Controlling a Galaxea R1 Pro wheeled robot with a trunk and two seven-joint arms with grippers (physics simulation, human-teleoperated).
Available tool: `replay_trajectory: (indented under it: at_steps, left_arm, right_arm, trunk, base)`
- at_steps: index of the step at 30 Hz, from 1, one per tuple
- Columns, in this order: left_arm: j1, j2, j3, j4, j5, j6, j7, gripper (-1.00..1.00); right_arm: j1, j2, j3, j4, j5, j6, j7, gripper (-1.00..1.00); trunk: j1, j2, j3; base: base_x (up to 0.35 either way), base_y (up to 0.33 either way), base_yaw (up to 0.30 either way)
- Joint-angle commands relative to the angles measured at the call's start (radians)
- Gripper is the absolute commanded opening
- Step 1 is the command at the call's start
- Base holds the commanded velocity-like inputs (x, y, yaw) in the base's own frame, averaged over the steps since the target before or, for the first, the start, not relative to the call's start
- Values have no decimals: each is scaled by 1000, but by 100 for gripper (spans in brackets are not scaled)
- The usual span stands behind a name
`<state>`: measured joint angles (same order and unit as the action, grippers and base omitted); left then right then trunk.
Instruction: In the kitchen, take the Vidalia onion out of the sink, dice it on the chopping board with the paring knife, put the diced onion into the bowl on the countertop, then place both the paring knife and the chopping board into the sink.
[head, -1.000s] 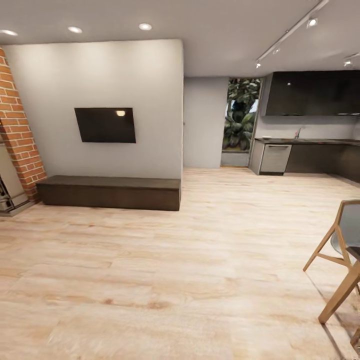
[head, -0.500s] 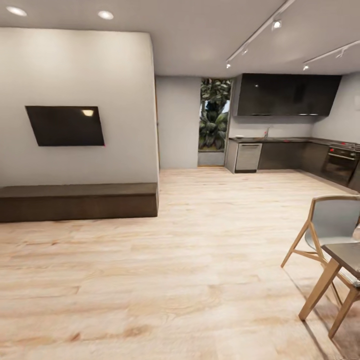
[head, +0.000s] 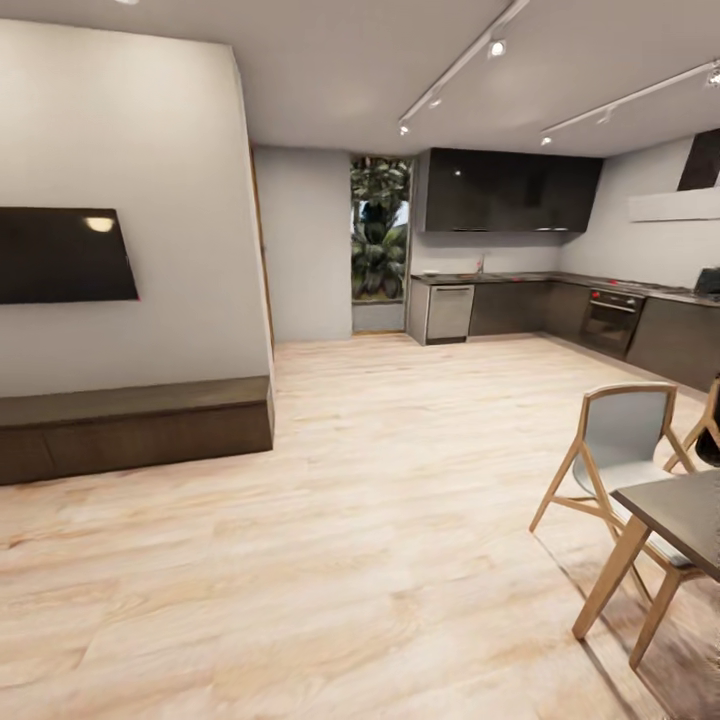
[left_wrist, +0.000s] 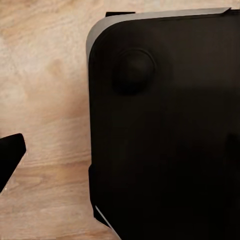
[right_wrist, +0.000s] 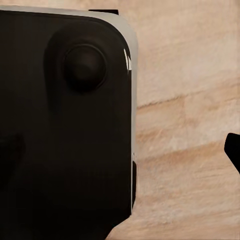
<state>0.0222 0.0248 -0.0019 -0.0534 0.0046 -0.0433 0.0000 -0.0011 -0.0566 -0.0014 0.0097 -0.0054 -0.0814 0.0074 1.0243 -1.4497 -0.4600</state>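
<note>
**Head camera wide, wrist cameras tight on the floor**

Head view looks across the wood floor (head: 330, 520) toward the far kitchen units (head: 520, 305), well off. Both wrist cameras point down, close on the robot's black base (left_wrist: 165, 140), sharing that same pale floor with the head view.

A: The floor (head: 400, 520) is pale blond wood with streaky grain.
B: Beside it, the wall (head: 120, 130) is plain white, its screen (head: 60, 255) black.
A: Far past the floor, dark glossy cabinets (head: 505, 190); the chair (head: 620, 440) is grey on tan legs.
</note>
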Motion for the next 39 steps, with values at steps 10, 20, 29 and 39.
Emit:
replay_trajectory:
  at_steps: [10, 20, 29, 39]
  left_arm:
    - [1, 0, -1, -2, 0, -1, 0, 100]
    - [1, 0, -1, -2, 1, -1, 0, 100]
    - [1, 0, -1, -2, 1, -1, 0, 100]
    - [1, 0, -1, -2, 1, -1, 0, 100]
  right_arm:
    - [0, 0, 0, 1, -1, -5, 1, 100]
    - [0, 0, 0, 2, 0, -5, 2, 100]
    - [0, 1, 0, 2, 0, -5, 1, 100]
    - [0, 5, 0, 2, 1, -5, 0, 100]
  trunk:
    - [1, 0, -1]
    - [1, 0, -1]
    - [1, 0, -1]
    - [1, 0, -1]
  base:
    - [316, 215, -272]
    - [313, 195, -222]
    - [332, 93, -30]
    - [334, 82, -1]
